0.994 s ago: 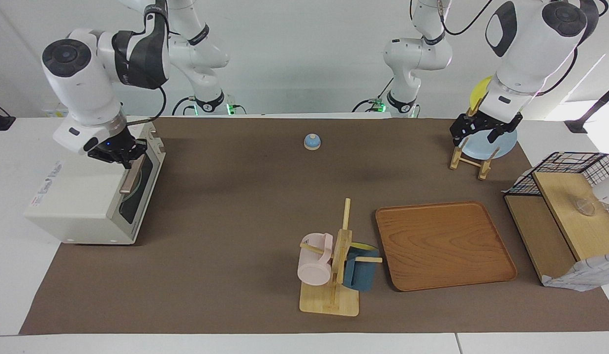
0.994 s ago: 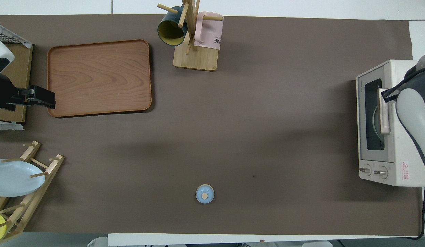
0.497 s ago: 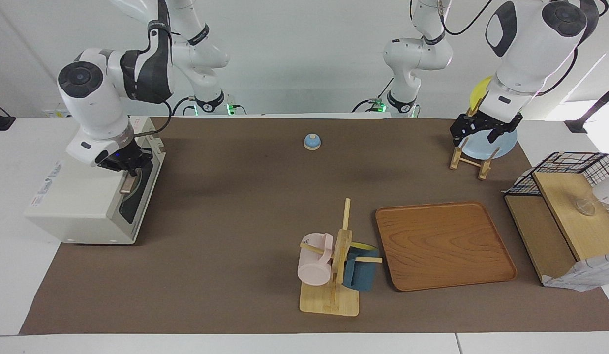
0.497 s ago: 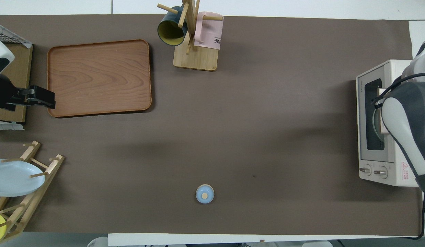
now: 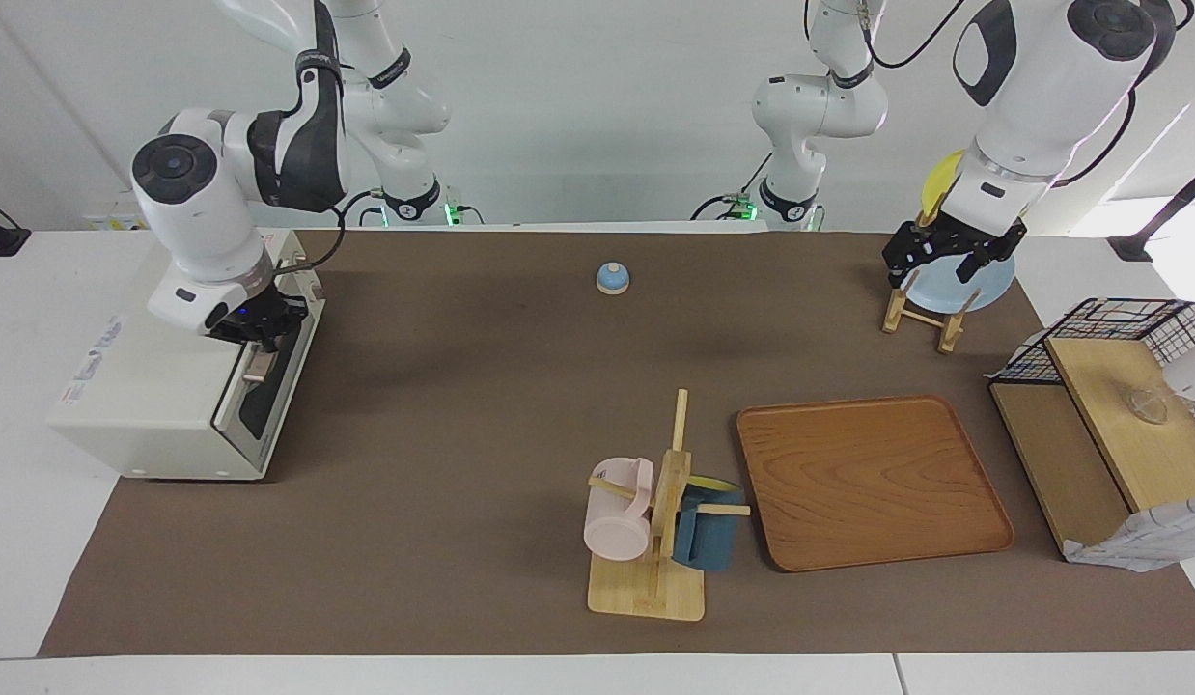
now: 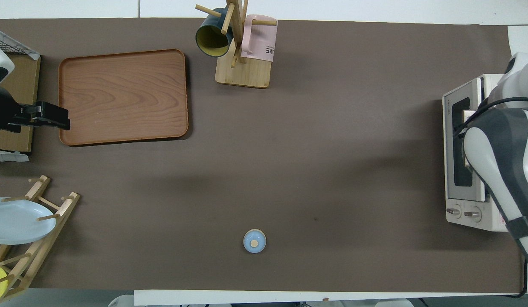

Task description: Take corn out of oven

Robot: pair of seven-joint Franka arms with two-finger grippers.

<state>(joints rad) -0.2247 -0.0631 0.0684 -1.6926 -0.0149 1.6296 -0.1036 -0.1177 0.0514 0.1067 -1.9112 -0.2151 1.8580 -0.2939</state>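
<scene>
The cream-white oven [image 5: 153, 386] stands at the right arm's end of the table, its dark glass door [image 5: 269, 386] closed or nearly closed. It also shows in the overhead view [image 6: 449, 149]. My right gripper [image 5: 260, 343] is down at the tan bar handle [image 5: 258, 367], of which a short end shows in the overhead view [image 6: 468, 115]; the arm hides the gripper there. The corn is hidden. My left gripper [image 5: 935, 275] is open and empty, waiting near the tray and the wire-basket shelf.
A wooden tray [image 5: 873, 483] lies toward the left arm's end. A mug tree [image 5: 655, 541] holds a pink and a blue mug. A small blue knob [image 5: 612, 278] sits near the robots. A wire-basket shelf [image 5: 1099, 415] stands at the table's end.
My right gripper has come down from above the oven's top edge onto the door handle. The left arm has not moved.
</scene>
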